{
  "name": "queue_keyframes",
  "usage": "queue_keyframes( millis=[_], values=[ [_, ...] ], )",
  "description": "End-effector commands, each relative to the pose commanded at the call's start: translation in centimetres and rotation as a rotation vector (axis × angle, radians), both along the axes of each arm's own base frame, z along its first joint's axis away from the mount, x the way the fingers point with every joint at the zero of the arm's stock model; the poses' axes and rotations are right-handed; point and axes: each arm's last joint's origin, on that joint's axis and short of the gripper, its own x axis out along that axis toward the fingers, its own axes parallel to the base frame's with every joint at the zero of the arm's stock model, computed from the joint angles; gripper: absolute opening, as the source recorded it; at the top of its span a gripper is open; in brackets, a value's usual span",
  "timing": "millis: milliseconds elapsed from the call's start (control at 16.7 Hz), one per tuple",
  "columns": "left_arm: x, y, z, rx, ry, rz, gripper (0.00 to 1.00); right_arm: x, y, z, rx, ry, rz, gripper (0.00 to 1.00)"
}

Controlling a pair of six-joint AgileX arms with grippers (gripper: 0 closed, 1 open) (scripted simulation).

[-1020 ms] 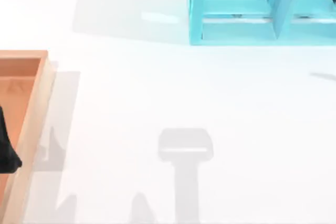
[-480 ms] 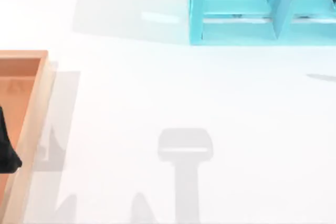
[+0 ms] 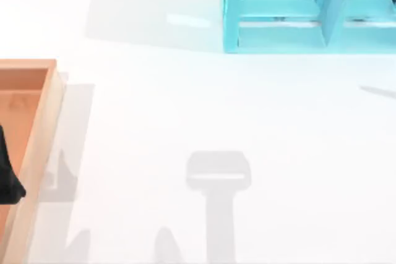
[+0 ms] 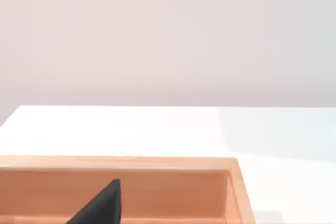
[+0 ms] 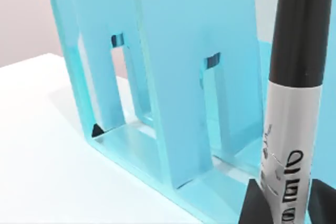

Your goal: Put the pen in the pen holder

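Right wrist view: the pen (image 5: pixel 296 77) is being held upright by the right gripper (image 5: pixel 283 203), with two dark fingers (image 5: pixel 254 203) being pressed against the silvery printed barrel from either side, so the jaws are closed down to the width of the pen. The black upper section of the pen is being shown above the silvery part. Just beside and behind the pen, the light blue pen holder (image 5: pixel 173 77) is being shown standing on the white table (image 5: pixel 47 156), with upright dividers and slotted cut-outs; the pen is being kept above the table and clear of the holder's compartments as far as can be judged.

Top view: the holder (image 3: pixel 291 10) is being shown at the far right of the table (image 3: pixel 185 103), with open compartments facing the camera. A wooden tray (image 3: pixel 40 134) is being shown at the left edge of the table. A dark part of the left arm is being shown over the tray at the left edge.

Left wrist view: the tray (image 4: pixel 157 163) and one dark fingertip (image 4: pixel 102 205) of the left gripper over it are being shown; its opening cannot be told.
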Motion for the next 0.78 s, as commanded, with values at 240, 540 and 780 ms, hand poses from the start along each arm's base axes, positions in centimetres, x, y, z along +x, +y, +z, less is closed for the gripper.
queue_keyframes(
  millis=[240,540,780],
  values=[
    [0.0,0.0,0.0,0.0,0.0,0.0,1.0,0.0,0.0,0.0,0.0,0.0,0.0,0.45],
    [0.0,0.0,0.0,0.0,0.0,0.0,1.0,0.0,0.0,0.0,0.0,0.0,0.0,0.83],
    [0.0,0.0,0.0,0.0,0.0,0.0,1.0,0.0,0.0,0.0,0.0,0.0,0.0,1.0]
  ],
)
